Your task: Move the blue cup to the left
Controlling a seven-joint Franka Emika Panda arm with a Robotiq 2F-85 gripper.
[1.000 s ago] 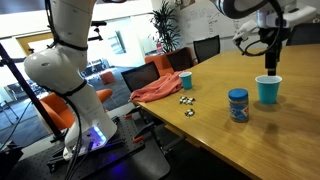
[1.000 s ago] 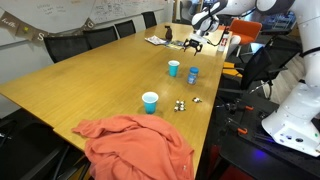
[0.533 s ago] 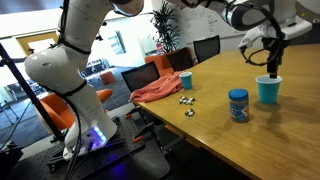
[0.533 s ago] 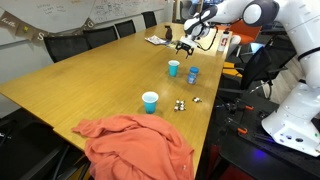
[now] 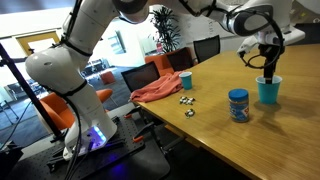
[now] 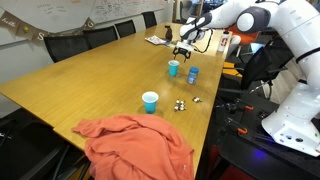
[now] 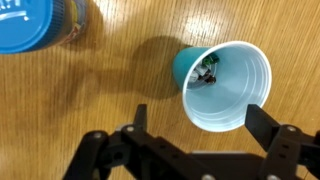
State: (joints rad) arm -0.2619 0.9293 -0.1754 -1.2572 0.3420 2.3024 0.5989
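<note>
The claw [image 5: 271, 69] hangs over the blue cup [image 5: 268, 90], which stands upright on the wooden table [image 5: 225, 140]. In the wrist view the claw [image 7: 200, 132] is spread wide. One finger [image 7: 135, 128] is at the left and one at the right of the cup [image 7: 225, 85], and it grips nothing. Something small and dark [image 7: 207, 72] lies inside the cup; I cannot tell what it is.

Just beside the cup stands a blue jar [image 5: 238, 105] with its lid on, up at the left in the wrist view [image 7: 35, 25]. Both exterior views show the cup [image 6: 174, 68] and jar [image 6: 192, 75] close together, apart from the rest. A second blue cup [image 6: 150, 101] stands well apart, nearer the orange cloth [image 6: 135, 145] heaped at the table's edge. A few small pieces [image 6: 180, 104] lie between.
</note>
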